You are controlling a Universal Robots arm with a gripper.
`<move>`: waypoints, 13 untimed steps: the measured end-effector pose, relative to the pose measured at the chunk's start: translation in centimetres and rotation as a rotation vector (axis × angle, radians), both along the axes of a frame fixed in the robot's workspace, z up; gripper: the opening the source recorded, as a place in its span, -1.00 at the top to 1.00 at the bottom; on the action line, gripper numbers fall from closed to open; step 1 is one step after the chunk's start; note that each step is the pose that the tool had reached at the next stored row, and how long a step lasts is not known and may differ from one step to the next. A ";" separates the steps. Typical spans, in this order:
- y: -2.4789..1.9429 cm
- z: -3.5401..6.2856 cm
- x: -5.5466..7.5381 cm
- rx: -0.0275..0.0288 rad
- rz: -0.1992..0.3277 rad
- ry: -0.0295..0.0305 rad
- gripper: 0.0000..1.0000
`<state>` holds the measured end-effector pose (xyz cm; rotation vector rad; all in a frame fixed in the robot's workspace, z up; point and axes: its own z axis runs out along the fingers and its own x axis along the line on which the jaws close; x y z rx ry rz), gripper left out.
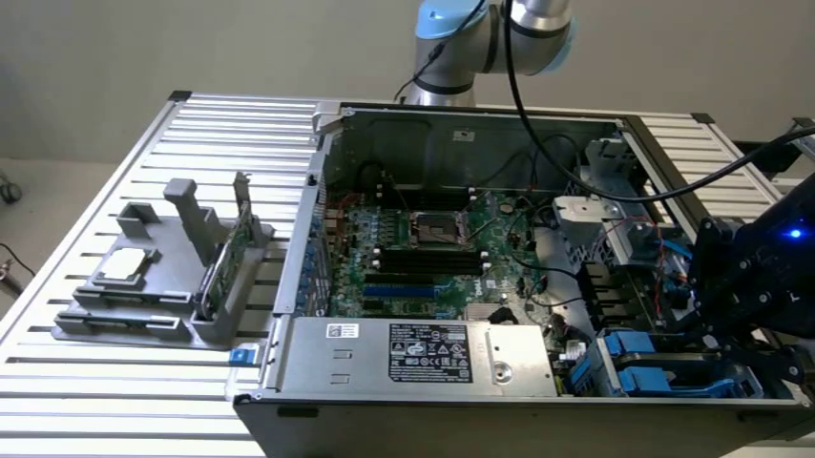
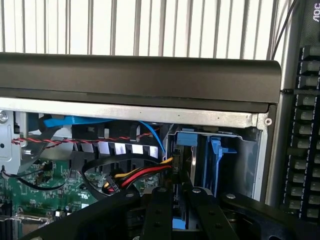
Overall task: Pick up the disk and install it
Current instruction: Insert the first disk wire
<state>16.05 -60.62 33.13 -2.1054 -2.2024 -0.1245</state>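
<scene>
Disk point(image 2: 183, 167): seen edge-on in the wrist view as a thin dark slab with blue plastic at its ends, standing upright at the mouth of the drive bay point(image 1: 640, 370), which sits in the lower right corner of the exterior view, inside the open computer case point(image 1: 334, 191). Gripper point(image 2: 180, 191): jaws drawn in to a narrow gap, one finger on each flat face of the Disk, and I read that as a grip on it, though the contact itself is partly hidden by the fingers. Handling, by my judgement: rigid metal body, fairly heavy for its bulk, smooth-faced and so apt to slip under a weak pinch; sensitive to knocks; the blue rails are springy plastic and best left free to slide, so I would hold it across the flat faces near the middle. Adjacent: red and yellow cables point(image 2: 142, 173) just beside the bay; another blue rail point(image 2: 216, 160) in the neighbouring slot. Further out: motherboard point(image 1: 421, 250), power supply point(image 1: 421, 355), and well apart, at the exterior view's left, a grey holder point(image 1: 153, 320) on the slatted table point(image 1: 114, 181).
</scene>
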 end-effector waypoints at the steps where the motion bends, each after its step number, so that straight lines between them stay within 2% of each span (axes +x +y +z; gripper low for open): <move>1: 0.00 -0.02 0.0 0.0000 0.000 0.0000 0.65; 6: -0.02 0.01 0.0 0.0018 0.000 0.0000 0.62; 7: -0.06 0.31 0.0 0.0007 0.000 0.0001 0.49; 11: -0.34 1.64 -0.2 0.0007 0.000 0.0001 0.49; 13: -0.53 2.01 -0.8 0.0005 0.000 -0.0004 0.49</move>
